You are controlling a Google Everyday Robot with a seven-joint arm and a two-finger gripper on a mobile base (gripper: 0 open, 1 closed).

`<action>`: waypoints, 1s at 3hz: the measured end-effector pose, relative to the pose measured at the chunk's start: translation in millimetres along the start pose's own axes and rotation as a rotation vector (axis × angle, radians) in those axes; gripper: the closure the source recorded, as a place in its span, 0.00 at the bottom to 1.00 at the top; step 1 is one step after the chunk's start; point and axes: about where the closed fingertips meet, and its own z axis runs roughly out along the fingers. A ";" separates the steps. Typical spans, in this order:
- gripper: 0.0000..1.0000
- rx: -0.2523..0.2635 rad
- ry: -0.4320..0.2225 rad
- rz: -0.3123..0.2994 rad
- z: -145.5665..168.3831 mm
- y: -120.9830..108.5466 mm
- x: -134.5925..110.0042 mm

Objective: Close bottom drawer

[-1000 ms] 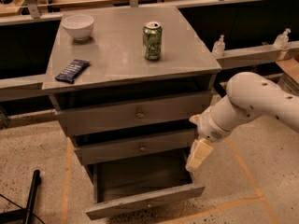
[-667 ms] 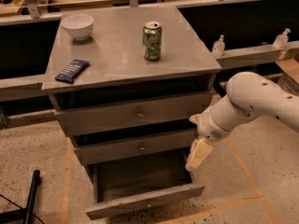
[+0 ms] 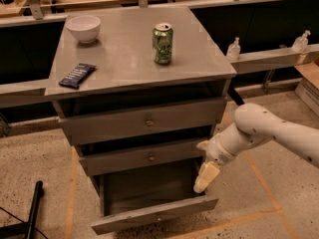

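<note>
The grey cabinet has three drawers. The bottom drawer is pulled far out, its deep box open and empty and its slim front panel near the floor. The middle drawer and the top drawer each stand out a little. My gripper hangs from the white arm at the right side of the cabinet, just above the bottom drawer's right wall and a little behind its front panel.
On the cabinet top stand a green can, a white bowl and a dark snack packet. A black pole lies on the floor at the left. Orange tape lines mark the floor. A shelf with bottles runs behind.
The view has stayed the same. The arm and gripper have moved lower beside the bottom drawer, which stays open.
</note>
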 end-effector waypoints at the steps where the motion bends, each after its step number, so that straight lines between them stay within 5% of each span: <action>1: 0.00 -0.042 -0.039 0.070 66.5 -16.8 34.5; 2: 0.00 -0.043 -0.039 0.070 66.6 -16.8 34.5; 3: 0.00 -0.028 -0.106 0.094 83.3 -40.1 40.1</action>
